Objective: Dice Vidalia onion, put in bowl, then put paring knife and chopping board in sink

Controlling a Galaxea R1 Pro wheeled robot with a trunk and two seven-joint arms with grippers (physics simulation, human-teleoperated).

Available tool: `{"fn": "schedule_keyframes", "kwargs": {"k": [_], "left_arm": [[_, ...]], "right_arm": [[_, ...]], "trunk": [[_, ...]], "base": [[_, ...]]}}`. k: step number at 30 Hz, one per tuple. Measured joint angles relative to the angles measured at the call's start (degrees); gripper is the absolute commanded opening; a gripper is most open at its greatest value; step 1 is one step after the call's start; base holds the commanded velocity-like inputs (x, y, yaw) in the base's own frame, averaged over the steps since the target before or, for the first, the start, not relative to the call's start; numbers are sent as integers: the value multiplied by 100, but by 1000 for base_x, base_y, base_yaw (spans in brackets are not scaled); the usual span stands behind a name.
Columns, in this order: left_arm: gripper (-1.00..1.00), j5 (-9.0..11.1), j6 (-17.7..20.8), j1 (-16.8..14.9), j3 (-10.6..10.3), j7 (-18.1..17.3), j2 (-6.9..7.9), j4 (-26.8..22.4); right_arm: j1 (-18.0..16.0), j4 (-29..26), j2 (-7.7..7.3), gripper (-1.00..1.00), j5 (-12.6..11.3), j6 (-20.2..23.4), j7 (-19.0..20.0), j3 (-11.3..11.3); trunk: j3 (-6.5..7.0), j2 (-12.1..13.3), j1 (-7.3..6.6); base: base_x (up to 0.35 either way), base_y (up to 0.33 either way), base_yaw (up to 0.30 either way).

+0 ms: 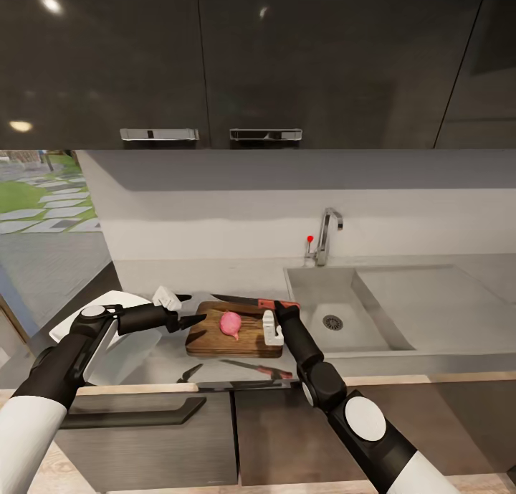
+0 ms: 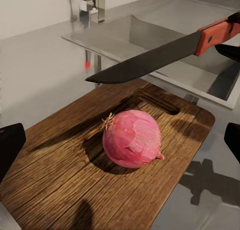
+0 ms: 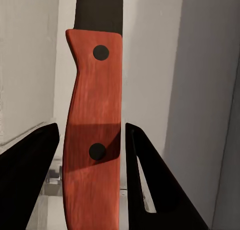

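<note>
My right fingers (image 1: pixel 276 309) hold the paring knife (image 1: pixel 247 301) by its handle, blade level above the far edge of the chopping board (image 1: pixel 236 330). The onion (image 2: pixel 132 138) sits whole on the board, ahead of my wide-open left fingers (image 1: pixel 188 321). I should bring the blade squarely over the onion's crown before pressing down. The bowl's outline behind my left arm is hard to make out.

Onion (image 1: pixel 231 324) on chopping board (image 1: pixel 208 340)
</note>
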Motion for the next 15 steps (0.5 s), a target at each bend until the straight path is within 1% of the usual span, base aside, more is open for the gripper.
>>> {"fn": "schedule_keyframes", "kwargs": {"k": [4,7,12,15], "left_arm": [[100,0,-2,1,0,0,1,0],[100,0,0,-1,0,0,1,0],[100,-1,-1,3,0,0,1,0],[100,0,-2,3,0,0,1,0]], "right_arm": [[0,2,-1,-100,-4,1,165,0],[0,3,-1,-100,-4,2,182,1],[0,4,-1,-100,-4,2,192,2],[0,4,-3,-100,-4,2,196,2]], "trunk": [[0,0,0],[0,0,0],[-89,-199,109],[-90,-201,110]], "base": [[0,0,0],[0,0,0],[0,0,0],[0,0,0]]}}
